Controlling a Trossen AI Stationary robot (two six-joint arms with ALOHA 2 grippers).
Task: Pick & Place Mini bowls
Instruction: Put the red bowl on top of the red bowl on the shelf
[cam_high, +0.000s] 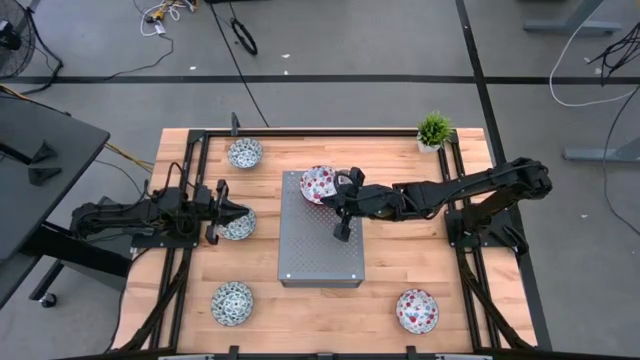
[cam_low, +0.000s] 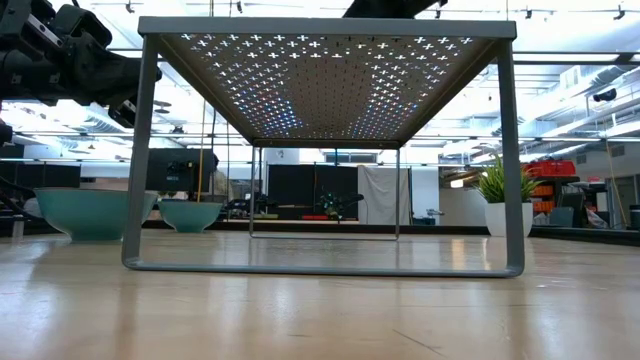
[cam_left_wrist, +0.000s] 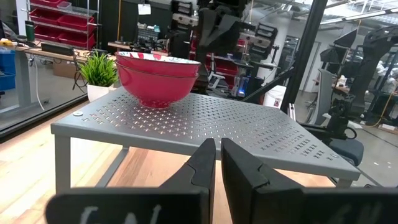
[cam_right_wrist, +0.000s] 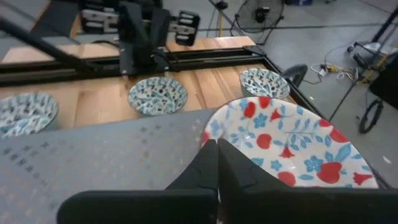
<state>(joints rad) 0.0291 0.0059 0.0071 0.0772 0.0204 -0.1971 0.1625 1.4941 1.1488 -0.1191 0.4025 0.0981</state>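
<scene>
A grey perforated stand (cam_high: 320, 228) stands mid-table. Two stacked red-floral mini bowls (cam_high: 318, 184) (cam_left_wrist: 158, 78) sit at the middle of its far edge. My right gripper (cam_high: 336, 196) (cam_right_wrist: 216, 149) is shut, its tips at the top bowl's rim (cam_right_wrist: 214, 134). Three blue-green bowls rest on the wood to the stand's left: far (cam_high: 245, 153), middle (cam_high: 238, 224), near (cam_high: 232, 302). Another red bowl (cam_high: 417, 311) sits near right. My left gripper (cam_high: 226, 212) (cam_left_wrist: 217, 158) is shut and hovers over the middle blue-green bowl, pointing at the stand. My right gripper reaches level from the table's right, and its shut fingertips (cam_right_wrist: 208, 155) stand at the right side of the top red bowl's rim. I cannot tell whether they touch it. The bowl stack rests upright on the stand.
A small potted plant (cam_high: 434, 130) stands at the far right corner. Black rails run along the table's left and right sides (cam_high: 465, 250). Bare wood lies near the stand's front edge (cam_high: 320, 310). The stand's legs (cam_low: 140, 160) rise from the table.
</scene>
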